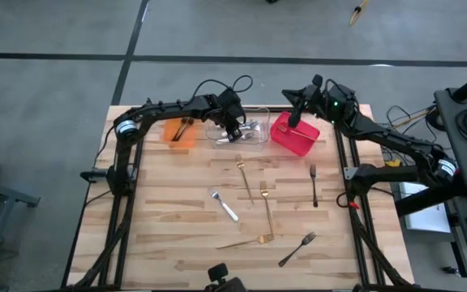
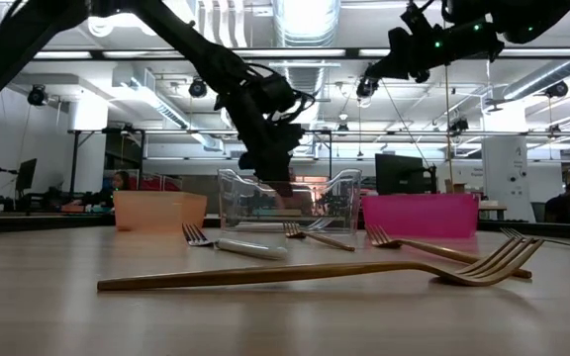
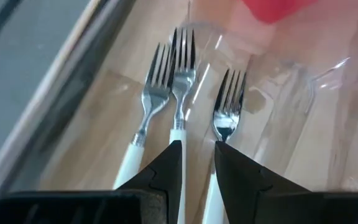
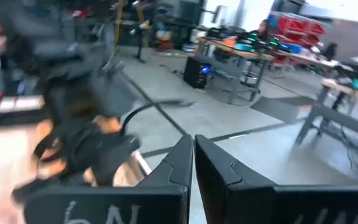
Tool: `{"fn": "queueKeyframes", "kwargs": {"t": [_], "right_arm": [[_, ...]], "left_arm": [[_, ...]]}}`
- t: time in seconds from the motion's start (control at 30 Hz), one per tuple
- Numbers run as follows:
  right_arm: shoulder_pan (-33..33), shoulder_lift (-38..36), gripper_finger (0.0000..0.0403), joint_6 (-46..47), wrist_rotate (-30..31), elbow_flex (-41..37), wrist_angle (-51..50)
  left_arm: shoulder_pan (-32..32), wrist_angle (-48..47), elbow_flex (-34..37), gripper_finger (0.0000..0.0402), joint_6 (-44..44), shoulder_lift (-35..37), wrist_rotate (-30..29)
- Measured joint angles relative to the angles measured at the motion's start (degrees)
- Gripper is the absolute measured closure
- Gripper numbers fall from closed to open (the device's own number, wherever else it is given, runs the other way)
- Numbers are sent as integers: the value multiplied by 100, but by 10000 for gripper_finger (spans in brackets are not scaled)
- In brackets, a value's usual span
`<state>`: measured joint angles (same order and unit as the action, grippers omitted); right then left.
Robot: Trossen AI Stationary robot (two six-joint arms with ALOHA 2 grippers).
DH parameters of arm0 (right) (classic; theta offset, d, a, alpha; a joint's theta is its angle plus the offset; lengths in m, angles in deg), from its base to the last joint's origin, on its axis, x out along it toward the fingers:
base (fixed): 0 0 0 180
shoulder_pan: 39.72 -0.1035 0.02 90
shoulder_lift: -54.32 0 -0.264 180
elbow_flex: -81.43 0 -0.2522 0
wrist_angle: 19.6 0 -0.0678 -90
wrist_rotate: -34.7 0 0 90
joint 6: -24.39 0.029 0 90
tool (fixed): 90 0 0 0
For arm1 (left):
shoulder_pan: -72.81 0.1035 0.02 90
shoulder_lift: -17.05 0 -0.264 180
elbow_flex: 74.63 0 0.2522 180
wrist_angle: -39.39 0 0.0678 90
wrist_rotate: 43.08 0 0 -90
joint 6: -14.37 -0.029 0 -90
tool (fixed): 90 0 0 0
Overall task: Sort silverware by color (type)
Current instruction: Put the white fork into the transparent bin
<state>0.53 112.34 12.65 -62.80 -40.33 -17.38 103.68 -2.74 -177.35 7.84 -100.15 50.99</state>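
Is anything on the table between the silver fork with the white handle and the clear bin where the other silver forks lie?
Nothing visible stands directly between the silver fork and the clear bin. A gold fork lies just beside that path. The left hand sits over the bin.

A light wooden desk point(image 1: 177, 219) fills the middle of the high view, and along its upper edge stand an orange bin point(image 1: 178, 133), a clear bin point(image 1: 254, 138) and a red bin point(image 1: 295, 135) in a row. Loose on the bare boards below them lie three gold forks point(image 1: 242, 174), a white-handled fork point(image 1: 224, 205) at centre, and two black forks point(image 1: 313, 183) toward the right.
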Motion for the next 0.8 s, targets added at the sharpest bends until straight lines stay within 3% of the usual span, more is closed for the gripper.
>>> {"fn": "queueKeyframes", "kwargs": {"t": [0.33,0.8], "right_arm": [[436,-4,394,165,1,36,40],[441,46,394,123,2,36,42]], "left_arm": [[0,4,-40,325,60,-226,-175],[0,131,44,311,-1204,-236,-214]]}}
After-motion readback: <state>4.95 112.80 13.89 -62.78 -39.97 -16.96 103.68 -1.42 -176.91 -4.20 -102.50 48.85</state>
